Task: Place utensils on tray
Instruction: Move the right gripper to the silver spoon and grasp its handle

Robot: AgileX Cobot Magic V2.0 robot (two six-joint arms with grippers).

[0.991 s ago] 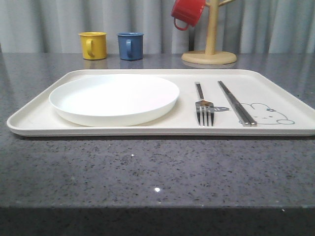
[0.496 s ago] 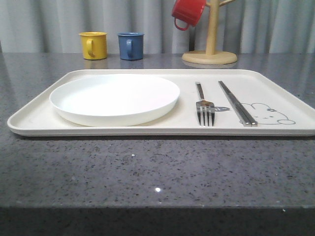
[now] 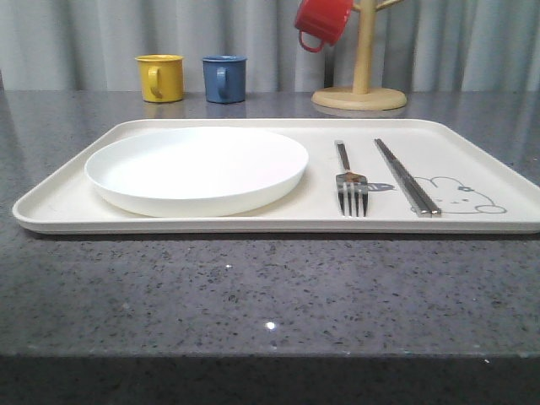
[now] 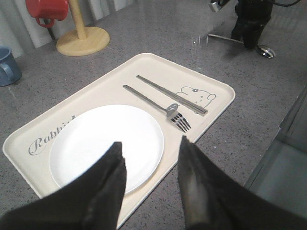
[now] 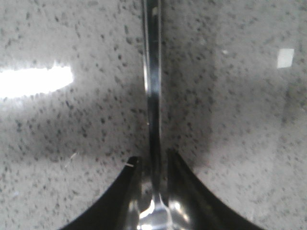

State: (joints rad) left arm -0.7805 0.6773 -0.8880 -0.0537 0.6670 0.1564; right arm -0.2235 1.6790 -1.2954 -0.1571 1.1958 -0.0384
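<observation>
The cream tray point(image 3: 472, 221) point(image 4: 218, 87) lies across the middle of the table. On its right half a silver fork point(image 3: 350, 186) point(image 4: 176, 115) and a pair of chopsticks point(image 3: 405, 177) point(image 4: 170, 95) lie side by side. The spoon point(image 5: 152, 86) point(image 4: 265, 51) lies on the grey table to the right of the tray. My right gripper point(image 5: 152, 160) point(image 4: 249, 43) is down at the table, its fingers still part open on either side of the spoon's neck. My left gripper point(image 4: 149, 146) hangs open and empty above the tray's near edge.
A round white plate point(image 3: 196, 169) point(image 4: 105, 143) fills the tray's left half. Yellow point(image 3: 160, 78) and blue point(image 3: 224, 78) mugs stand at the back. A wooden mug tree point(image 3: 360, 89) with a red mug point(image 3: 322, 21) stands back right.
</observation>
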